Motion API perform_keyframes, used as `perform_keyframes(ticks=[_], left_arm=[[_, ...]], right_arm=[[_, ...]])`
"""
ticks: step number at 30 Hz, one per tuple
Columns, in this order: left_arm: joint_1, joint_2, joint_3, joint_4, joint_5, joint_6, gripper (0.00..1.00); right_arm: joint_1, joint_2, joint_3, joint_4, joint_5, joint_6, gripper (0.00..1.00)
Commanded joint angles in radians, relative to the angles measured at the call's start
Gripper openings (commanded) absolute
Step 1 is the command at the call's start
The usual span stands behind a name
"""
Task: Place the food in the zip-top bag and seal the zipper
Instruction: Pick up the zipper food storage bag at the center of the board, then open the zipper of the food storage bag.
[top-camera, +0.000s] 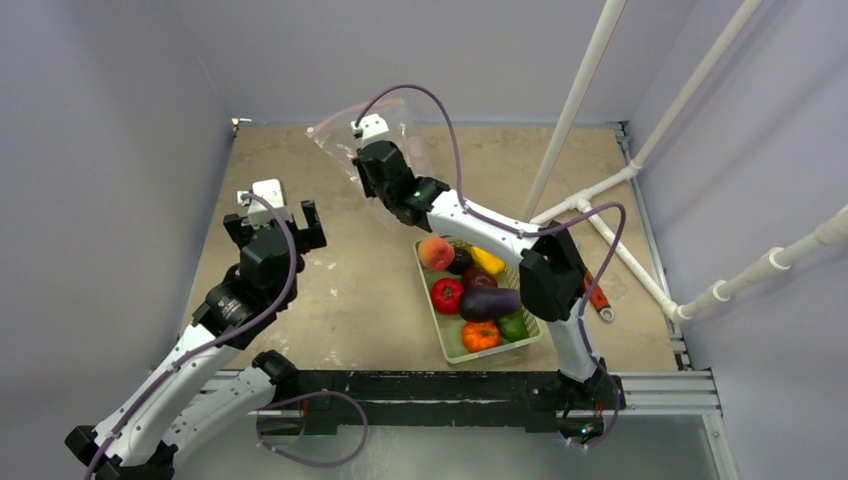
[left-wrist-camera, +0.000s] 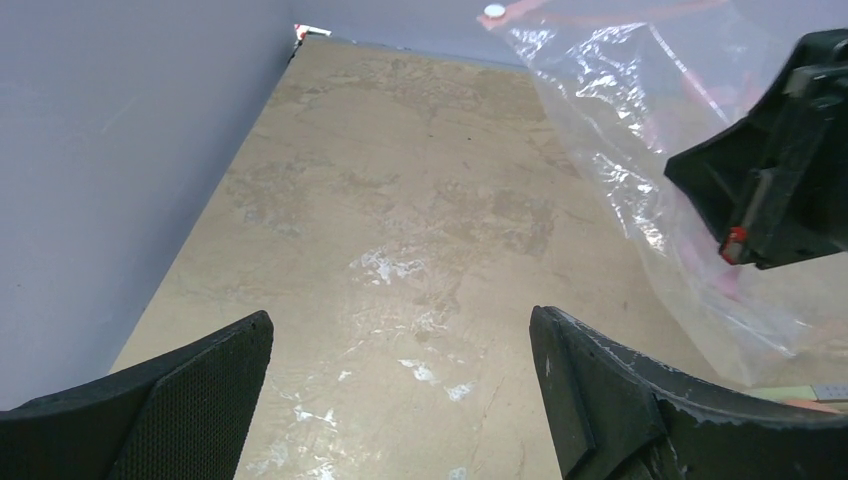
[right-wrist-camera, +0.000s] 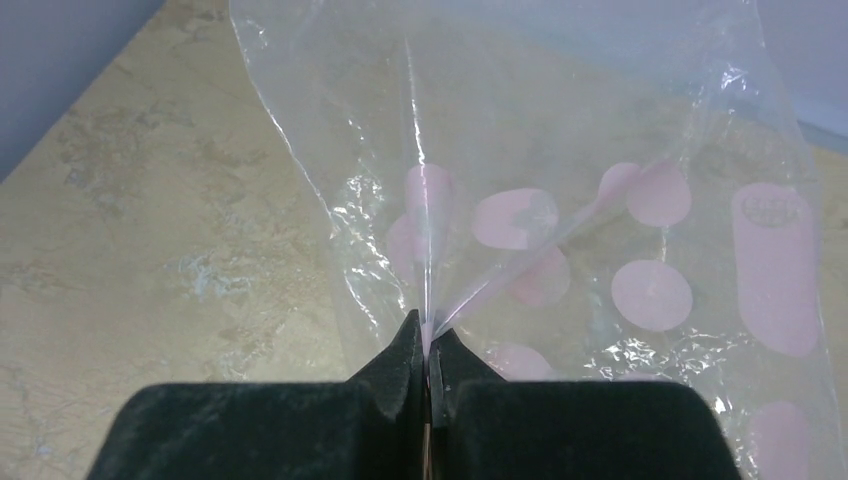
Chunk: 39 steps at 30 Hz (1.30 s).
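Note:
The clear zip-top bag (top-camera: 345, 125) with pink dots hangs lifted at the far middle of the table, its pink zipper (left-wrist-camera: 610, 15) along the top edge with a white slider. My right gripper (top-camera: 372, 172) is shut on a fold of the bag (right-wrist-camera: 560, 200); its fingertips (right-wrist-camera: 412, 345) pinch the plastic. My left gripper (top-camera: 275, 218) is open and empty over the table's left side, a little left of the bag (left-wrist-camera: 640, 150). The food, a peach (top-camera: 436, 252), yellow pepper (top-camera: 488, 261), tomato (top-camera: 447, 294), eggplant (top-camera: 489, 303), pumpkin (top-camera: 480, 335) and green piece (top-camera: 514, 326), lies in the pale green basket (top-camera: 448, 345).
White pipe frames (top-camera: 640, 150) rise at the right side of the table. A small red-handled tool (top-camera: 598, 298) lies right of the basket. Grey walls close the left and back. The black rail (top-camera: 400, 385) runs along the near edge.

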Motion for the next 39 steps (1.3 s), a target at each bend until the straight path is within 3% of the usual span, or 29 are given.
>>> perform_keyframes(ticks=[1,11,21,32,39], left_arm=[[0.001,0.027,0.034,0.015,0.034,-0.038,0.99],[0.063,0.135,0.098,0.035,0.301,-0.086,0.99],[0.402,0.265,0.142,0.083,0.86,-0.177,0.98],[0.619,0.372,0.192,0.117,1.311,-0.352,0.96],[0.697,0.415,0.22,0.152,1.509,-0.458,0.95]], right_arm=[[0.005,-0.14,-0.073,0.044,0.037,-0.026,0.0],[0.005,-0.46,-0.354,0.138,-0.003,-0.089,0.0],[0.003,-0.731,-0.549,0.179,-0.075,-0.079,0.0],[0.005,-1.075,-0.787,0.306,-0.328,-0.308,0.0],[0.005,-1.162,-0.825,0.259,-0.54,-0.456,0.0]])
